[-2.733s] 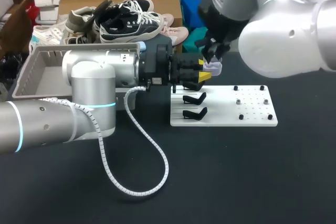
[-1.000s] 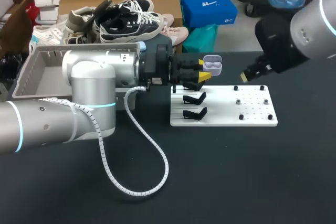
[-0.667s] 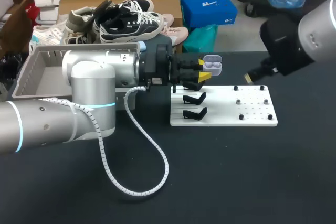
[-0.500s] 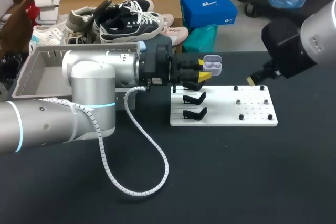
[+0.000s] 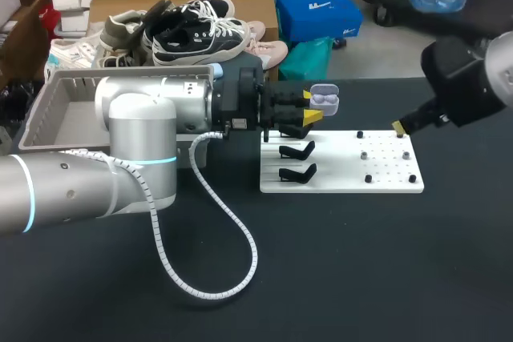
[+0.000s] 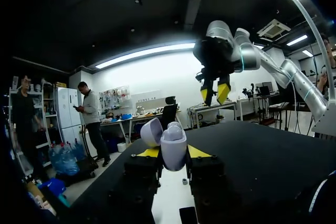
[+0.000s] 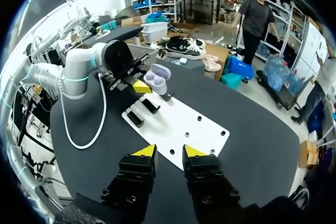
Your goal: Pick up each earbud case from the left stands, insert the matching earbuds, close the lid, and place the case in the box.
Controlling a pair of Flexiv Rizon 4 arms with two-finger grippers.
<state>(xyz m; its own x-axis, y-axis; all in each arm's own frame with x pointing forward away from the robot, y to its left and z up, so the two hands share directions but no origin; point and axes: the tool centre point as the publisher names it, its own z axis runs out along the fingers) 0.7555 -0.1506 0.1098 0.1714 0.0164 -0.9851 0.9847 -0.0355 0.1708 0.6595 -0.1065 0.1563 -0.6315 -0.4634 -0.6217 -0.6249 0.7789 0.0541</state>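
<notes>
The left wrist view shows the grip best: the left gripper (image 6: 173, 153) has both fingers closed on the earbud case (image 6: 172, 145), one on each side, with the lid (image 6: 150, 131) swung open. That view shows only the tops of what lies inside. The head view and the right wrist view show more: two white earbuds (image 5: 325, 100) sit in the case (image 7: 156, 80).

In the head view the right gripper (image 5: 398, 126) shows only a yellow tip, so its jaws cannot be judged there. The right wrist view shows its own fingers (image 7: 144, 151) a narrow gap apart with nothing between them. It hangs above the black table (image 5: 361, 278) near the right end of the white board (image 5: 377, 186). From the left wrist view it appears ahead of the case and well apart from it.

2.7 seconds ago the right gripper was right at the case, over the left fingers. Since then it has drawn back to the right, step by step, to the board's far right corner. The left arm and the case have not moved, and the lid stays open.

The case is held just past the board's far edge, toward its left end, beyond the three black stands (image 5: 296, 161). The grey box (image 5: 48, 110) sits at the table's left, partly hidden by the left arm. A white coiled cable (image 5: 216, 254) loops on the table.
</notes>
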